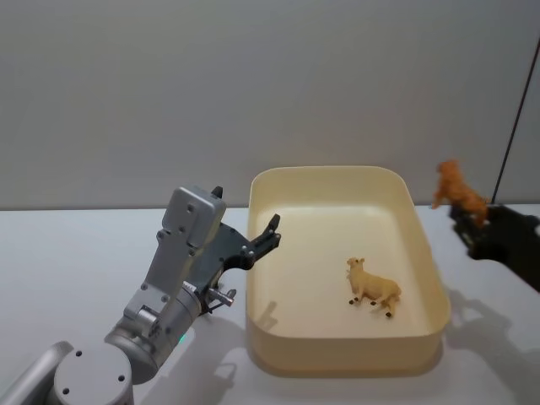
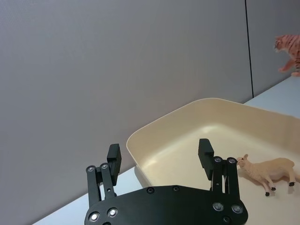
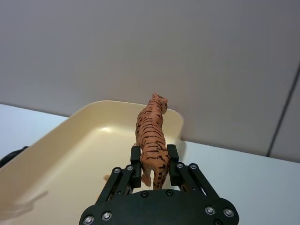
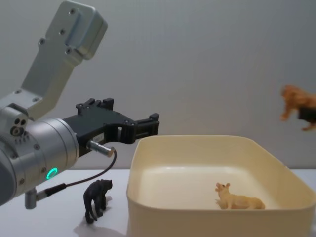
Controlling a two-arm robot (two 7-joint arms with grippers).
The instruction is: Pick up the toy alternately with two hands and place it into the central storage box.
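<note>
The central storage box [image 1: 346, 354] is a large cream-yellow tub in the middle of the table. A tan lamb toy [image 1: 373, 287] lies inside it toward the right. My right gripper [image 1: 469, 221] hovers beyond the box's right rim, shut on an orange striped tiger toy [image 3: 152, 136], which it holds in the air [image 4: 294, 101]. Open and holding nothing, my left gripper [image 2: 159, 152] hangs just over the box's left rim [image 1: 268, 234]. The left wrist view shows the lamb [image 2: 269, 169] past its fingers and the tiger [image 2: 290, 49] far off.
A small black panther figurine [image 4: 96, 197] stands on the white table left of the box, below my left arm. A grey wall runs behind the table. A dark seam in the wall runs at the far right [image 1: 510, 126].
</note>
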